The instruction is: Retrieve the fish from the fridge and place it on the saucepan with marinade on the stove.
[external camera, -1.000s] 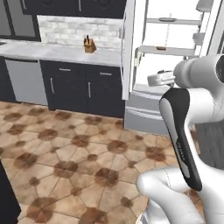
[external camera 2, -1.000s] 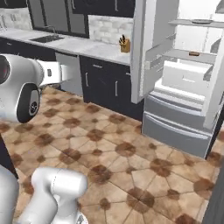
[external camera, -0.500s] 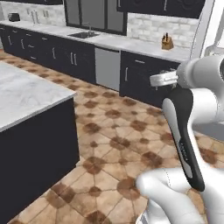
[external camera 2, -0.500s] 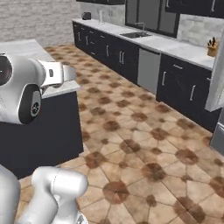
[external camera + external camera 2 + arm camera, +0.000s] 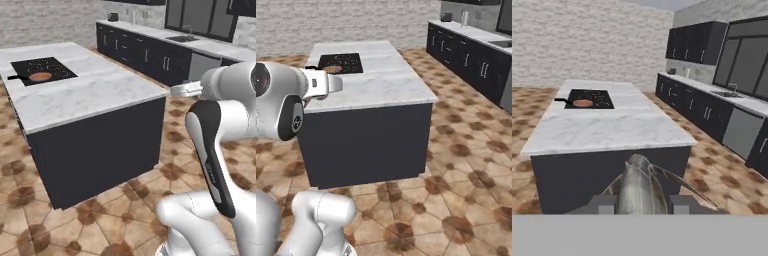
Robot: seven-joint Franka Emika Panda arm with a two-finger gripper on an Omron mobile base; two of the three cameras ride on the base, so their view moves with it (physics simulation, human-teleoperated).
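While clamping tight on the silvery fish [image 5: 639, 187] at the bottom centre of the hand view, the gripper [image 5: 640, 204] is facing the marble island [image 5: 612, 131]. Sitting far off, upper left: the saucepan [image 5: 582, 103] with its orange-red marinade [image 5: 582, 103] on the stove [image 5: 589, 99]. Risking, by my reckoning, a slipped fish during the long carry, or a release short of the small pan.

Arm [image 5: 220, 150]: glossy white rounded shells, dark grey joint band with small lettering, round dark cap at elbow.

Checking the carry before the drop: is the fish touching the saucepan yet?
Apart. In the hand view the fish sits between the gripper fingers near the island's close end, while the saucepan rests on the stove at the far end, bare marble between them.
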